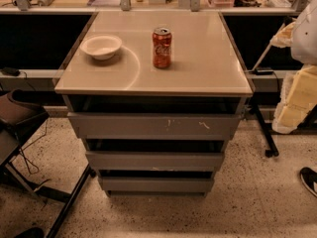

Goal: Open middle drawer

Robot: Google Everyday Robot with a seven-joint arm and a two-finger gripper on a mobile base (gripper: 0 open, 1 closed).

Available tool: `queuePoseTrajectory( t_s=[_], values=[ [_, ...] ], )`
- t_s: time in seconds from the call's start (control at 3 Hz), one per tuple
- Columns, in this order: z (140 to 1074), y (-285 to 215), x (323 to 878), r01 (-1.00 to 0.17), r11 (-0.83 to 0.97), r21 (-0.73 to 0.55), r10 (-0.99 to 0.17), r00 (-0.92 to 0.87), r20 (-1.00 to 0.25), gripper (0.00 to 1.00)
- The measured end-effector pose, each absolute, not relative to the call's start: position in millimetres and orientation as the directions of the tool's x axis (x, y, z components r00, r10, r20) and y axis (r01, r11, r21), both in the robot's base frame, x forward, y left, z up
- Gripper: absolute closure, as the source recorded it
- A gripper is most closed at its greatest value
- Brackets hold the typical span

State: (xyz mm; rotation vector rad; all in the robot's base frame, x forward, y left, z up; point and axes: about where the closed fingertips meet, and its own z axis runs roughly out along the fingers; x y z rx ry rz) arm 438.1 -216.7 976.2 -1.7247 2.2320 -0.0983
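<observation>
Speckled stone flooring [257, 202] is seen around a grey drawer cabinet [154, 142] that is topped by a pale beige surface [198, 78]. No part of the gripper is caught by the camera view, but it is open and held well above the level of the table top. Nearest the lower edge of the view, the narrowest grey front, the bottom drawer [156, 184], is found. Just above it the middle drawer [154, 160] is set: a wide, plain, handleless grey front, almost unmarked, with a dark gap along its top edge; it appears to be pushed in. Above that, the larger top drawer [153, 125] is marked by white scratches right of centre. On the surface a red cola can [162, 47] is stood upright near the middle, and a white bowl [101, 46] is placed to its left, apart from it. A dark chair [17, 115] is seen at the left edge, yellow foam blocks [299, 98] at the right, and a dark shoe [309, 180] on the flooring at the lower right.
</observation>
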Motion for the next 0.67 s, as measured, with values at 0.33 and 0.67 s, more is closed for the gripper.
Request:
queuePoseTrajectory(
  t_s=[0.33, 0.67],
  values=[
    [976.1, -216.6, 438.1, -0.931, 0.270, -0.245, -0.953, -0.221, -0.207, 0.00],
    [965.6, -213.3, 431.6, -0.933, 0.250, -0.259, -0.954, -0.192, -0.229, 0.00]
  ],
)
